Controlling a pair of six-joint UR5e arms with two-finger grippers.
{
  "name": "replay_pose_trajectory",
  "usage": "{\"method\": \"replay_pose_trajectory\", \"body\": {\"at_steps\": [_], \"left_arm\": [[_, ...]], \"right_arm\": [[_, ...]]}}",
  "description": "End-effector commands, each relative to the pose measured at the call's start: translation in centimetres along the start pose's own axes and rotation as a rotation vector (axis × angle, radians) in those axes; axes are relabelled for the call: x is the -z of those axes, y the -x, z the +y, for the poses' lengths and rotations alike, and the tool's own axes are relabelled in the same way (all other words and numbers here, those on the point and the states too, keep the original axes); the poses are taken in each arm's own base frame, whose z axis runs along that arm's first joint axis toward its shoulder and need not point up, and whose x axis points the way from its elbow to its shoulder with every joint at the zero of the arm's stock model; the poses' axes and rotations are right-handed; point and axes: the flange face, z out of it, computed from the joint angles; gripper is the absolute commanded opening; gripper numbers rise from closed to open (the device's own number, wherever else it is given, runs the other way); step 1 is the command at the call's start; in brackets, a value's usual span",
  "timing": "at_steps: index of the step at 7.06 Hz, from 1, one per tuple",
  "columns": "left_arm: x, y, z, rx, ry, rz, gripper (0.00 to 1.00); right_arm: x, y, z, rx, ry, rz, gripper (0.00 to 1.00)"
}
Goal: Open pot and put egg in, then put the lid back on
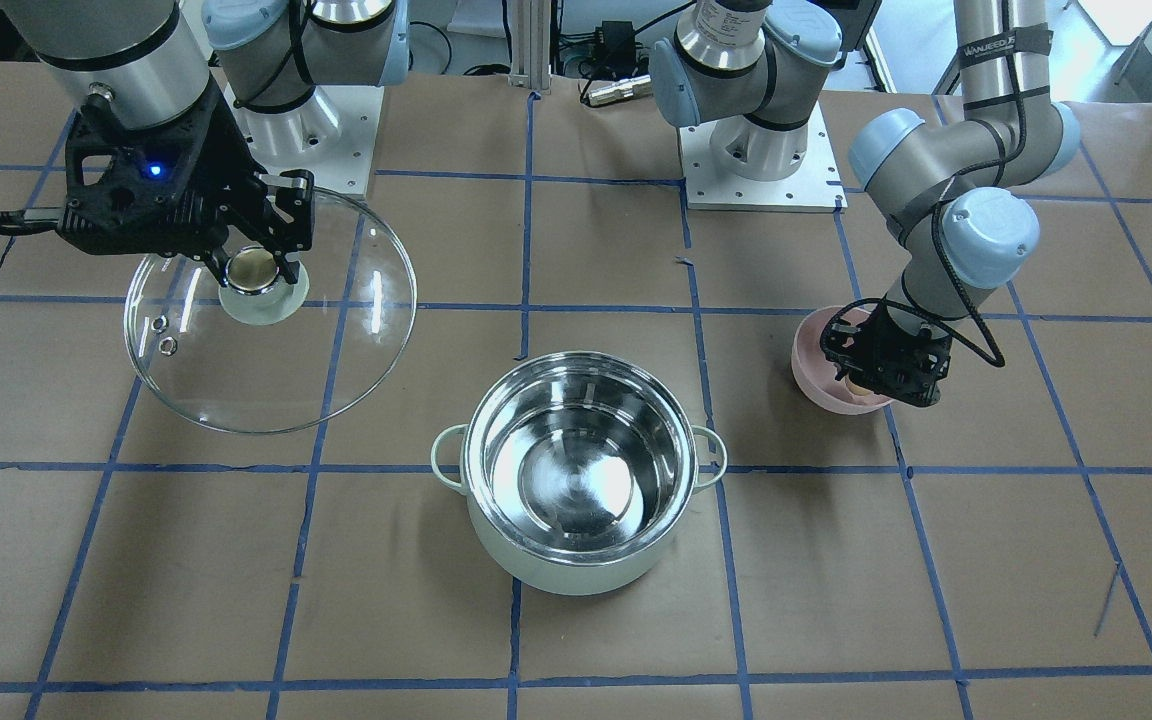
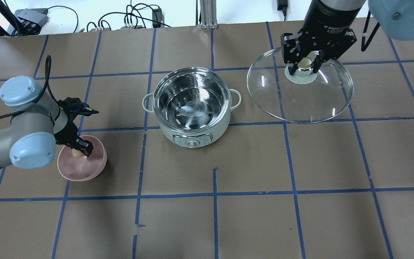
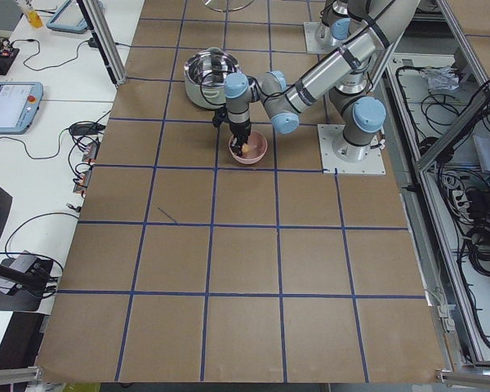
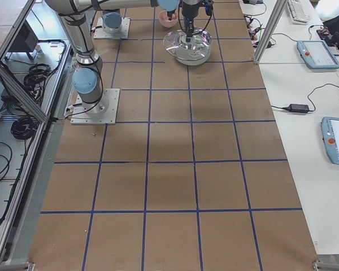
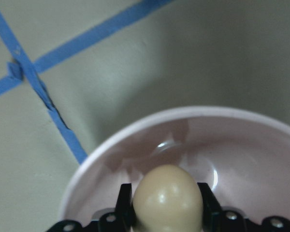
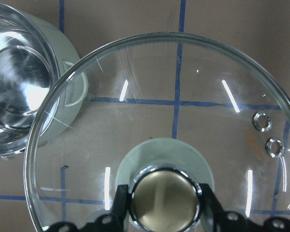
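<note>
Inside the pink bowl (image 2: 95, 169), the egg (image 5: 167, 193) sits between the two fingers of the left pincer (image 2: 79, 153). The fingers are drawn in narrowly and press against its two sides, so the pincer has hold of it. The wrist view shows the egg's pale rounded top poking up past the finger pads, with the bowl's curved wall just beyond. Whether the egg also touches the bowl's floor cannot be told.

Off to that pincer's side, well apart from it, the pot (image 2: 221, 127) stands upright on the counter (image 2: 228, 216). It is uncovered, and its shiny steel inside holds nothing. It lies between the two pincers and touches neither.

Beyond the pot, the right pincer (image 2: 304, 65) is closed to a narrow gap on the brassy knob (image 6: 165, 199) of the lid (image 2: 300, 104), one finger on each side of it. The glass disc spreads out beneath the fingers and appears roughly level. Its two vent holes (image 6: 268, 134) lie near the rim on the side away from the pot. The lid's nearest edge sits just beside the pot's handle without covering the pot.
</note>
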Motion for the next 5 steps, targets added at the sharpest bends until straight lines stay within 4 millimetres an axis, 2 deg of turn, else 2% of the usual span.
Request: {"method": "replay_pose_trajectory", "body": {"at_steps": [1, 2, 3, 4, 5], "left_arm": [[6.9, -0.1, -2.6, 0.104, -0.031, 0.081, 0.2], [11.1, -1.6, -5.0, 0.158, -0.039, 0.074, 0.2], [14.5, -4.2, -7.2, 0.222, -0.07, 0.055, 0.2], [16.0, -8.2, -8.8, 0.285, -0.093, 0.049, 0.2], [16.6, -11.6, -10.2, 0.301, -0.112, 0.05, 0.2]], "right_arm": [[0.0, 0.0, 0.1, -0.003, -0.001, -0.001, 0.07], [0.0, 0.0, 0.0, -0.002, 0.001, 0.0, 0.07], [0.0, 0.0, 0.0, -0.003, 0.001, -0.001, 0.07], [0.0, 0.0, 0.0, -0.003, 0.001, -0.001, 0.07], [0.0, 0.1, 0.0, -0.002, 0.001, -0.001, 0.07]]}}
